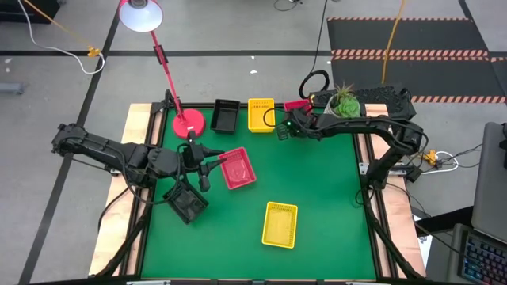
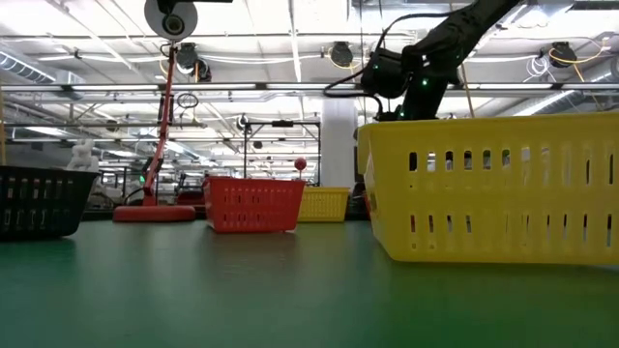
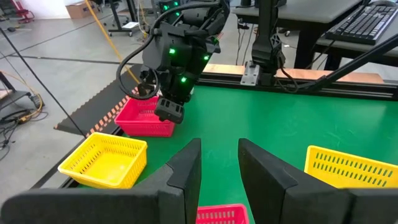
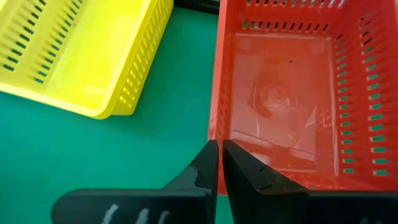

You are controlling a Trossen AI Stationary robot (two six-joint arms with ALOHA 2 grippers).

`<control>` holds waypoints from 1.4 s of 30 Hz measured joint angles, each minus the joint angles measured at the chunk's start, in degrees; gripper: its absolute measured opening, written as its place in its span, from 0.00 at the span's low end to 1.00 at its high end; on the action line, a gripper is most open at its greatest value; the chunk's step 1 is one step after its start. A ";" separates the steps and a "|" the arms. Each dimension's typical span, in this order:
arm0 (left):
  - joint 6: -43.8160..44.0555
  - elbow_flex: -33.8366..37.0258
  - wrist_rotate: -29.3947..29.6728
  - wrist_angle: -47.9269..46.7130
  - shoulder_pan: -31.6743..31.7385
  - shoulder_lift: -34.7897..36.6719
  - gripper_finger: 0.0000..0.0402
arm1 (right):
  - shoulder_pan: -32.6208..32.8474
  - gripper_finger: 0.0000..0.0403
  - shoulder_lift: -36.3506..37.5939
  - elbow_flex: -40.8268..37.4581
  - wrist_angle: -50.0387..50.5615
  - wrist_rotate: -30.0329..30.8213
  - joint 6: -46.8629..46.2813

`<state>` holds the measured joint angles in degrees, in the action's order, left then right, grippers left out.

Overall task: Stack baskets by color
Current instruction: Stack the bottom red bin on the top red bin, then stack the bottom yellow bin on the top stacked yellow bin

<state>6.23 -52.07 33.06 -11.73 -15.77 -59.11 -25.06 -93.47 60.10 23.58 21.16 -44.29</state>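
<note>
My right gripper [image 4: 219,144] is shut at the far edge of the table on a red-pink basket [image 4: 292,93], which stands beside a yellow basket [image 4: 81,50] and a black basket [image 1: 226,115]. My left gripper [image 3: 219,144] hangs open and almost level over the left edge of a second red-pink basket [image 1: 238,169] at mid table; only that basket's rim [image 3: 217,214] shows below its fingers. Another black basket [image 1: 186,203] stands near the left arm, and another yellow basket [image 1: 280,224] stands near the front. All of them rest on their bases. My right gripper pinches one side wall [image 4: 215,127] of the far red-pink basket, close to a corner. One finger [image 4: 249,168] is inside the basket and the other finger [image 4: 200,169] is outside. The fingers slant down from above. The basket sits level on the table.
A red lamp stands on its round base [image 1: 188,123] at the far left, its arm rising up. A white pot with a green plant [image 1: 344,103] is at the far right. Open green mat [image 1: 333,190] lies on the right half.
</note>
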 joint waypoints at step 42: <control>4.28 -2.27 -0.29 -10.97 -3.70 0.33 0.27 | 25.47 0.04 22.37 0.04 -3.67 -0.84 9.64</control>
<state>10.51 -54.34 32.77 -22.70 -19.47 -58.78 0.41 -71.10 60.14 19.91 20.31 -34.64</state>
